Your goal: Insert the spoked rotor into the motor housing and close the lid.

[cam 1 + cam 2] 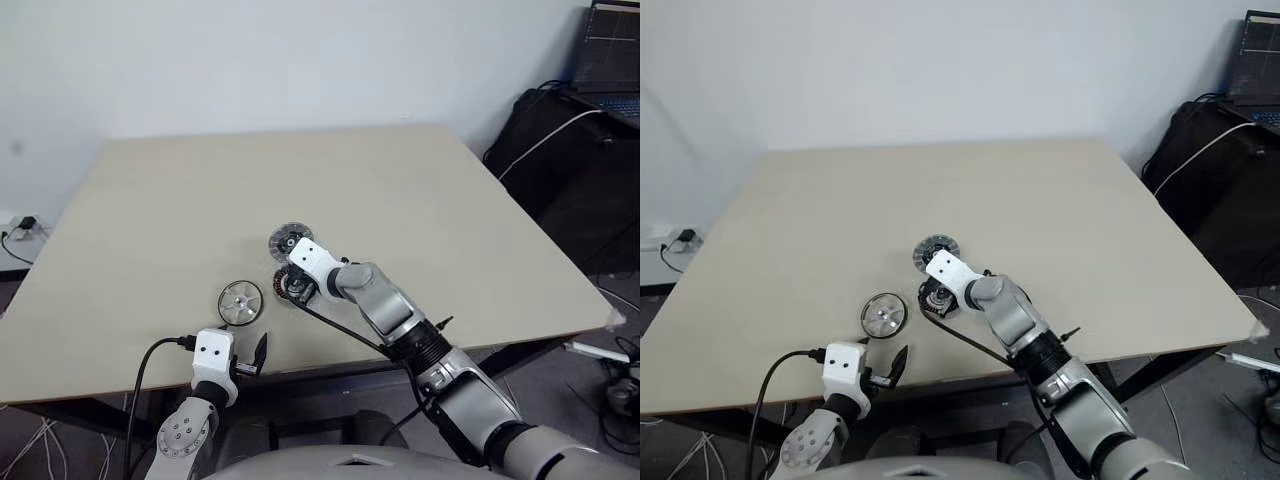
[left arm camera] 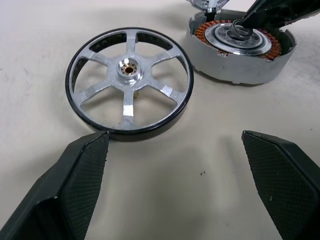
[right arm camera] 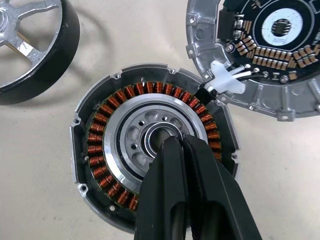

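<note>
Table (image 1: pixel 420 210): pale beige top, filling the middle of the head view.
Rotor (image 1: pixel 241 301): silver spoked wheel with a dark rim, lying flat at lower centre-left, just left of the housing.
Housing (image 3: pixel 150 145): round grey shell with copper windings around a pale hub, at frame centre.
Lid (image 1: pixel 290 241): ribbed grey disc just above the housing, touching its rim.
Right gripper (image 3: pixel 177 145): fingers pressed together, tips resting at the housing's central hole.
Left gripper (image 2: pixel 175 145): fingers spread wide, holding nothing, low at the table's near edge just short of the rotor.
</note>
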Robot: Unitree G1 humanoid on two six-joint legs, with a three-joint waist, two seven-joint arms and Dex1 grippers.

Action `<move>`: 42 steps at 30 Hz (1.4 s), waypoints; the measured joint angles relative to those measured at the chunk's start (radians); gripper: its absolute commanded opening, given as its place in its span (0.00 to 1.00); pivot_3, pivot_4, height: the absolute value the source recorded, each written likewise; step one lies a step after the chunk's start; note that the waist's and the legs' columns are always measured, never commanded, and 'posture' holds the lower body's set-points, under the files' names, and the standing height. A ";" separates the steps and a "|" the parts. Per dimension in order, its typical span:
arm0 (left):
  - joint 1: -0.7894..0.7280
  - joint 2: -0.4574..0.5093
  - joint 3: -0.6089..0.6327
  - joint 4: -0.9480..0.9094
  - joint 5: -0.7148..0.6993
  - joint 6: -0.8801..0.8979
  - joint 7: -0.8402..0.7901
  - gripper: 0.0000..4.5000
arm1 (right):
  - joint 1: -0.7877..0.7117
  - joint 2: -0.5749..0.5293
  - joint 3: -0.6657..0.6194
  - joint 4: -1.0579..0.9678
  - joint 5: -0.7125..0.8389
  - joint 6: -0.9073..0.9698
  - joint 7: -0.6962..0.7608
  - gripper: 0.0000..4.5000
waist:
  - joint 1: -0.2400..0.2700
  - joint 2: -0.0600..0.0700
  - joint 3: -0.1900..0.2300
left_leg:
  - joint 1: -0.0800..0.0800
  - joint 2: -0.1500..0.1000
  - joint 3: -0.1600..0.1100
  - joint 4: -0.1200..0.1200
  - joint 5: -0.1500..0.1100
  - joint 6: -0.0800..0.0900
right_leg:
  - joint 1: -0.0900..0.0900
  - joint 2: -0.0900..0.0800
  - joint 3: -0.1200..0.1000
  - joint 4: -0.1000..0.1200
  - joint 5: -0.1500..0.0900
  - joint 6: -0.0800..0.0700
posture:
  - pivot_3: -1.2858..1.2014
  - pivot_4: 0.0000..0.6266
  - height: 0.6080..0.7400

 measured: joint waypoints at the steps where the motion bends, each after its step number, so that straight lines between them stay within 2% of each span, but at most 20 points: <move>1: 0.000 0.000 0.000 0.000 0.000 0.000 0.000 1.00 | -0.001 0.002 0.000 0.004 0.001 0.000 -0.002 0.01 | 0.000 0.000 0.000 | 0.000 0.000 0.000 0.000 0.000 0.000 | 0.000 0.000 0.000 0.000 0.000 0.000 | 0.52 0.00 1.00; 29: 0.001 -0.012 -0.001 0.000 -0.001 -0.001 0.003 1.00 | -0.033 -0.007 -0.008 0.029 0.036 0.028 0.039 0.01 | 0.000 0.000 0.000 | 0.000 0.000 0.000 0.000 0.000 0.000 | 0.000 0.000 0.000 0.000 0.000 0.000 | 0.52 0.00 1.00; 32: 0.001 -0.014 -0.001 0.000 -0.001 -0.001 0.004 1.00 | -0.034 -0.007 -0.008 0.032 0.040 0.029 0.048 0.17 | 0.000 0.000 0.000 | 0.000 0.000 0.000 0.000 0.000 0.000 | 0.000 0.000 0.000 0.000 0.000 0.000 | 0.52 0.00 1.00; 36: 0.002 -0.015 -0.001 0.000 0.000 -0.001 0.005 1.00 | -0.035 -0.008 -0.009 0.034 0.043 0.029 0.056 0.45 | 0.000 0.000 0.000 | 0.000 0.000 0.000 0.000 0.000 0.000 | 0.000 0.000 0.000 0.000 0.000 0.000 | 0.52 0.00 1.00; 42: 0.005 -0.016 -0.001 0.000 0.000 -0.001 0.007 1.00 | -0.027 -0.013 -0.046 -0.063 0.083 0.052 0.064 0.45 | 0.000 0.000 0.000 | 0.000 0.000 0.000 0.000 0.000 0.000 | 0.000 0.000 0.000 0.000 0.000 0.000 | 0.52 0.00 1.00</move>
